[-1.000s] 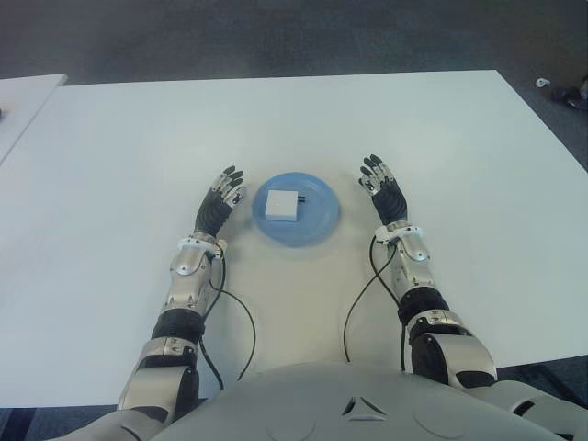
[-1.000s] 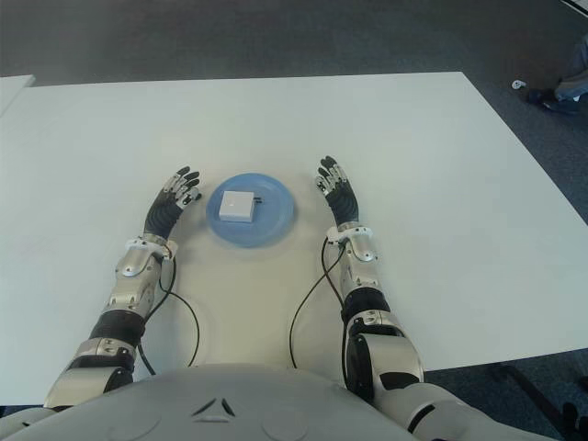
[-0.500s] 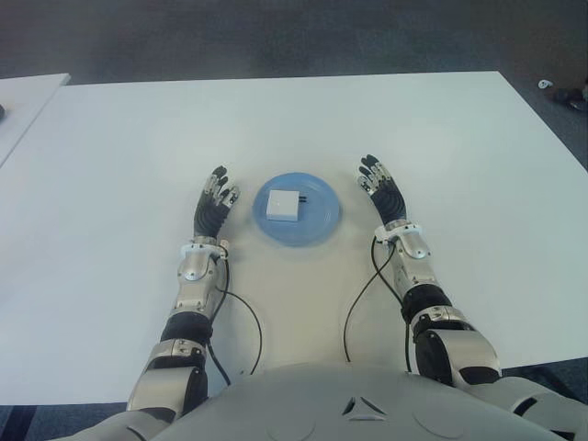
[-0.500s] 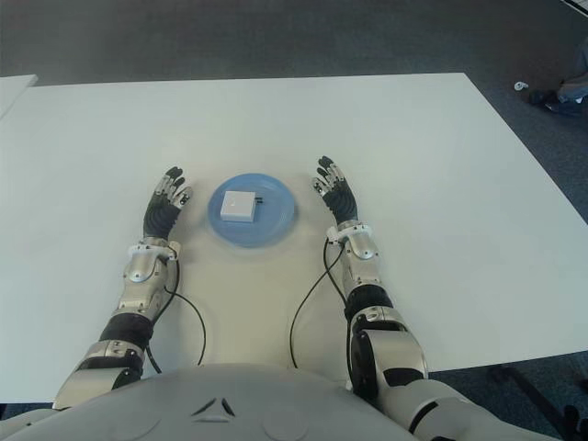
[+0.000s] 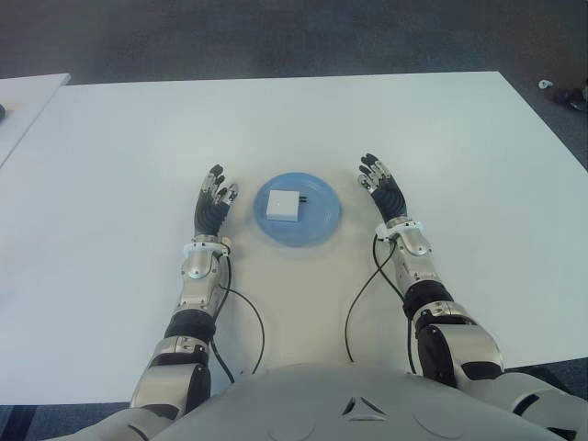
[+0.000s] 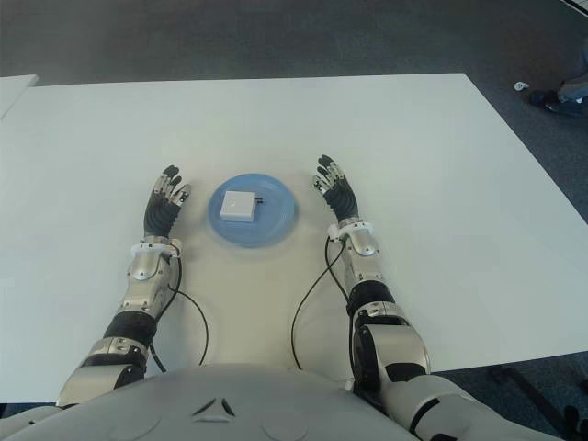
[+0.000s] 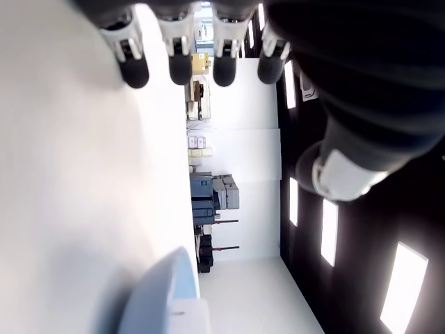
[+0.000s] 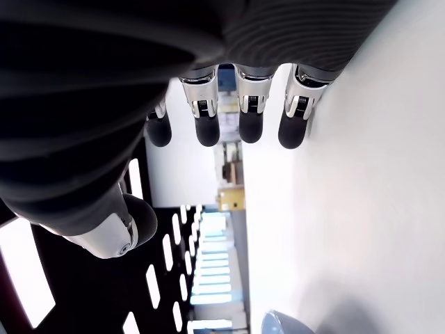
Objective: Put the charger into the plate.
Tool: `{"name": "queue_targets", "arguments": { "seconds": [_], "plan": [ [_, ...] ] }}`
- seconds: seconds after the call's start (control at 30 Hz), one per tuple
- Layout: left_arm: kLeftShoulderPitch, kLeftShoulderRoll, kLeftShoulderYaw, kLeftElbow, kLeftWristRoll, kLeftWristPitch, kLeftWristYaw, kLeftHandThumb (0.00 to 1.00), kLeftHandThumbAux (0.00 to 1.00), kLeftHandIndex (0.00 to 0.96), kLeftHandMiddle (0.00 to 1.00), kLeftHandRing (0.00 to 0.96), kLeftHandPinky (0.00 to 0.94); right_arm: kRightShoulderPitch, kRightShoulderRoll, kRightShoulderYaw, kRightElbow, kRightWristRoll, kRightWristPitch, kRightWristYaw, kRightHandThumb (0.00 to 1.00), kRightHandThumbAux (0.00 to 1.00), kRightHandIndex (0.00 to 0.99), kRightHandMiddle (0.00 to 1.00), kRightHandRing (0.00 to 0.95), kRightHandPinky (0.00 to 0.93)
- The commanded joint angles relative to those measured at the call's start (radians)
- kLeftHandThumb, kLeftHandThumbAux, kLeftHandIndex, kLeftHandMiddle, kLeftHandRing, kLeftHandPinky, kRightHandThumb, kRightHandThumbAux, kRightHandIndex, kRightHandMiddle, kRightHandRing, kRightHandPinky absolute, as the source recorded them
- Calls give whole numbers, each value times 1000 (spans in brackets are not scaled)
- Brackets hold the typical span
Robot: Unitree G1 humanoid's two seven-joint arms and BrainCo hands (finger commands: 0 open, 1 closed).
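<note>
On the white counter point(image 5: 110, 165), the left robot hand point(image 5: 212, 203) shows just left of the blue plate point(image 5: 317, 220), fingers stretched out, grasping nothing. The white charger point(image 5: 283, 205) lies in the plate. Right of the plate, the right robot hand point(image 5: 384, 191) is likewise released. Black cables point(image 5: 360, 289) trail near the forearms.

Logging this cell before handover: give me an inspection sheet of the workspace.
Surface: white table, bare apart from the items below.
Job's things: white charger lies inside the blue plate, near the table's middle.
Clutter: nothing seen on the table.
Hands: left hand left of the plate, right hand right of it; both open, fingers extended, holding nothing.
Cables: black cables hang from both forearms.
Surroundings: dark carpet; a second white table at far left.
</note>
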Motion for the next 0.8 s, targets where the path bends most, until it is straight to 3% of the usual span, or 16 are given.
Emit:
{"name": "queue_targets", "arguments": {
  "seconds": [0.03, 0.8],
  "plan": [
    [19, -4, -2, 24, 6, 28, 1, 23, 587, 0, 11, 4, 27, 70, -5, 5, 101, -20, 80, -4, 60, 619, 0, 37, 13, 8],
    [26, 38, -7, 18, 5, 48, -51, 0, 571, 0, 8, 1, 16, 63, 0, 35, 112, -28, 85, 31, 39, 603, 0, 0, 0, 2]
  ]
}}
